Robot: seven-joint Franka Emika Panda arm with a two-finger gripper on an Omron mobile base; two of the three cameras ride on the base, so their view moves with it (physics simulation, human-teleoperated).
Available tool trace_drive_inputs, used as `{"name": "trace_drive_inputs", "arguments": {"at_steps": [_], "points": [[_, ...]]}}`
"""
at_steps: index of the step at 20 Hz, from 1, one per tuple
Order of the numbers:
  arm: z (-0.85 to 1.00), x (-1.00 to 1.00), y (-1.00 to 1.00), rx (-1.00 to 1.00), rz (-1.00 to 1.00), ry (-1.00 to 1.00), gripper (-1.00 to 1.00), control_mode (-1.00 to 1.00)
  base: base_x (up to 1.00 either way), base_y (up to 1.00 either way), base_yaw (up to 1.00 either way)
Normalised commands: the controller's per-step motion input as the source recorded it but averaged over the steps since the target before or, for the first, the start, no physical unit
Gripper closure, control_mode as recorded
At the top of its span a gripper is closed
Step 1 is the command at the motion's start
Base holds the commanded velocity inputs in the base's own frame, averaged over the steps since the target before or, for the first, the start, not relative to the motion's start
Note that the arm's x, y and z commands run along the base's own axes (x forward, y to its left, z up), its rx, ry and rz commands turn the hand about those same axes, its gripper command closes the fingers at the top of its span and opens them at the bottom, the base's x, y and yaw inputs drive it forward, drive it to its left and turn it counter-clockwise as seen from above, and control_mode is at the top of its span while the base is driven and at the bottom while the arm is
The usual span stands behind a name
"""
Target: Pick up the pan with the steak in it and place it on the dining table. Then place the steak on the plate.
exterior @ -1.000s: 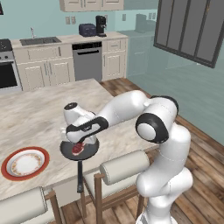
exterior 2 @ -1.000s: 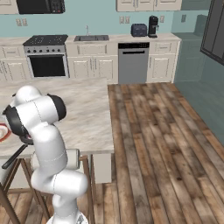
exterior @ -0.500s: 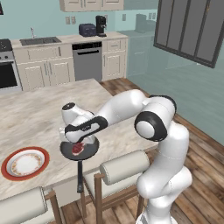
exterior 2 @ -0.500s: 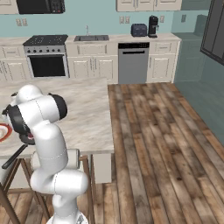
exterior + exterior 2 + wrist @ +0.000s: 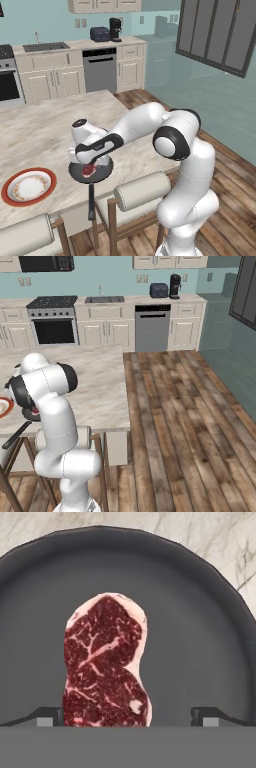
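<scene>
The gripper [image 5: 127, 714] hangs released, jaws spread wide, with the steak [image 5: 105, 662] lying directly beneath in the pan [image 5: 200, 637] on the dining table [image 5: 40, 135]. Its fingers straddle off-centre, so a pinch could slip.

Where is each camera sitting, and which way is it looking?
Left base view: rides behind the arm on its left, looking down over the pale marble dining table; the white arm reaches to the round black frying pan holding the raw red steak, beside the red-rimmed round plate.
Right base view: behind on the right, facing the white kitchen counter; the arm's body stands in front of the table.
Hand view: on the hand, looking straight down at the steak, open gripper over it.
Shared: both base views show the table, the plate and the pan handle.
</scene>
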Motion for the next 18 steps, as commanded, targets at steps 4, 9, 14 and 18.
{"name": "trace_drive_inputs", "arguments": {"at_steps": [4,9,14,18], "points": [[-0.01,0.01,-0.03,0.00,0.00,0.00,-1.00,-1.00,0.00,0.00,0.00],[-0.01,0.06,-0.03,0.00,0.00,0.00,-1.00,-1.00,0.00,0.00,0.00],[-0.03,0.05,-0.01,0.00,0.00,0.00,-1.00,-1.00,0.00,0.00,0.00],[-0.07,0.32,0.00,0.00,-0.04,0.00,-1.00,-1.00,0.00,0.00,0.00]]}}
